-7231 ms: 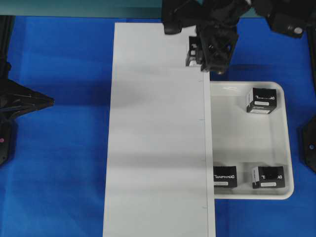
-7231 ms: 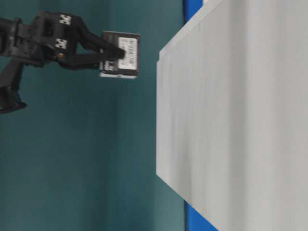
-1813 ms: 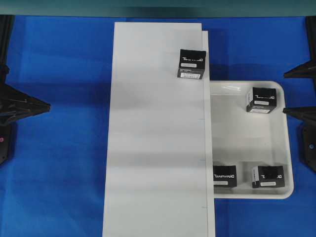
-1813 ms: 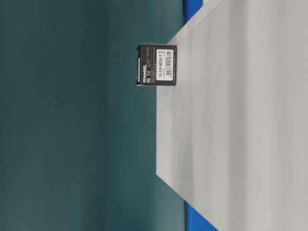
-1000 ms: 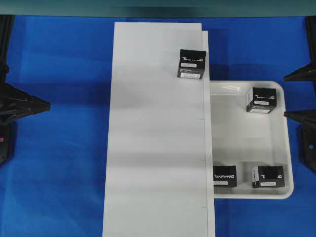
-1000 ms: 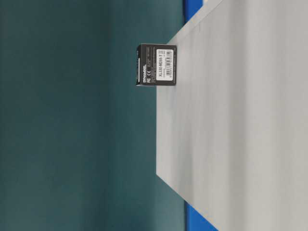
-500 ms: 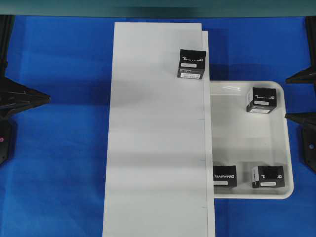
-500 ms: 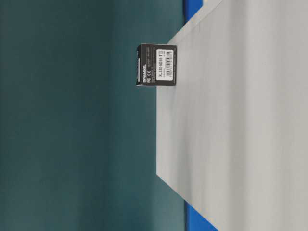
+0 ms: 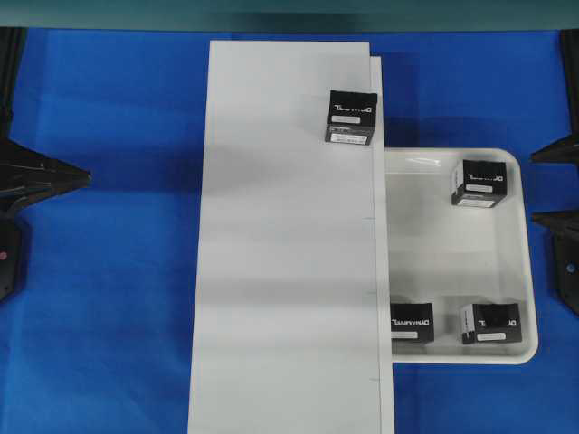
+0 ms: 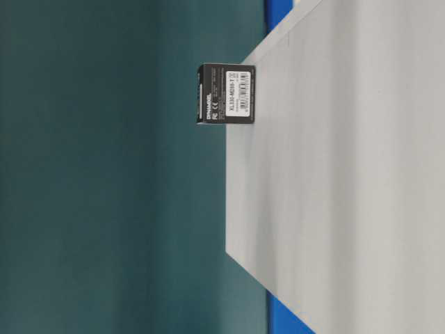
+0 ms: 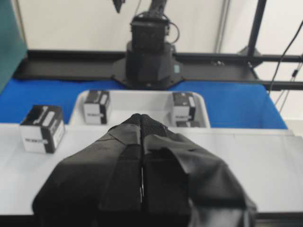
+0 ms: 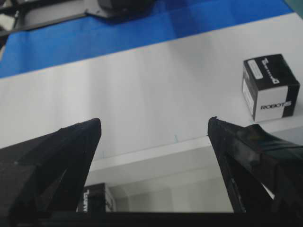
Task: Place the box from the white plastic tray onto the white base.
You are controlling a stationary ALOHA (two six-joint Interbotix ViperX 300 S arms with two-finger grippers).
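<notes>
Since the earlier overhead picture, where the right arm hung over the far end of the board with a box in its grip, that arm has pulled back to the right edge of the scene. The right gripper [image 9: 554,185] now shows only as two black fingertips poking in from that edge, spread wide apart with nothing between them. Over the last second the tips have slid a little further out of view.

The left gripper [image 9: 77,177] sits at the opposite edge, its jaws pressed flat together and holding nothing. Its wrist view shows the two pads meeting along a thin seam.

The box [image 9: 352,117] now stands alone on the white base [image 9: 280,271], near the far end and close to the long edge that borders the tray. The table-level view shows it flat on the board, label strip facing the camera. No gripper touches it.

Beside the board lies the white plastic tray [image 9: 530,280], partly tucked under the board's edge. Three look-alike boxes remain in it: the far box [image 9: 480,183] near one corner, and the near pair [image 9: 452,323] along the closest rim.

Judged from this layout, the placement appears done, and the withdrawn arms suggest the episode is ending.
</notes>
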